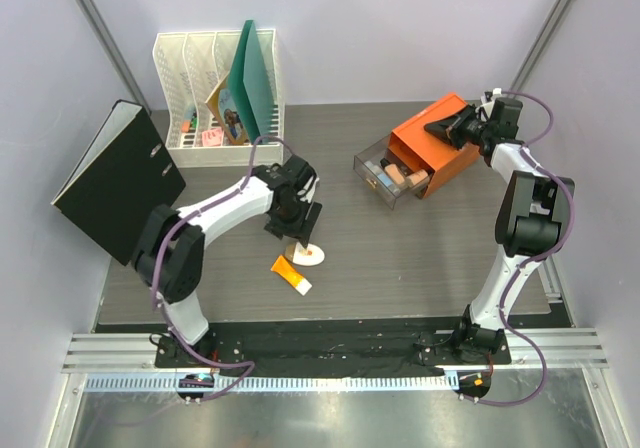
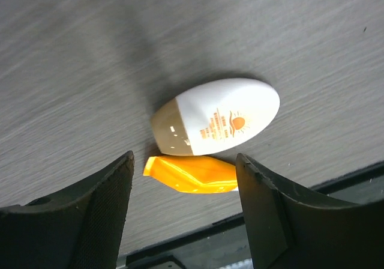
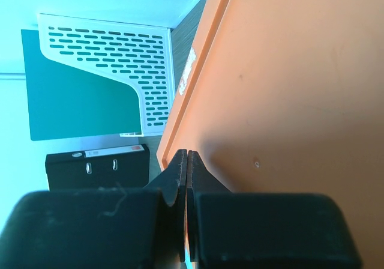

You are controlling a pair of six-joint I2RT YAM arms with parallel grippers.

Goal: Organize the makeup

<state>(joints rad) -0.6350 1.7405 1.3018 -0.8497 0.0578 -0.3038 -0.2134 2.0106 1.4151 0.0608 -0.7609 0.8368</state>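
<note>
Two bits of makeup sit out on the grey wood-grain bench [image 1: 420, 258]: a white oval plastic compact [image 2: 216, 116] and, just beside it, an orange white-capped tube [image 2: 192, 174]. Left tool [image 2: 185, 161] hovers over them, jaws spread wide. I'd centre on the compact alone and pinch its narrow sides so the tube doesn't tag along. Right tool [image 3: 188, 161] is pressed closed, empty, against the orange drawer box [image 3: 288, 101], whose clear drawer [image 1: 378, 173] stands open.

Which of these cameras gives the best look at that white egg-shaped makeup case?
The left wrist view: the white case is close and whole, its orange sun print clear. The top view shows only a small pale bit under the left pincer. The right wrist view misses it, showing the orange box.
</note>
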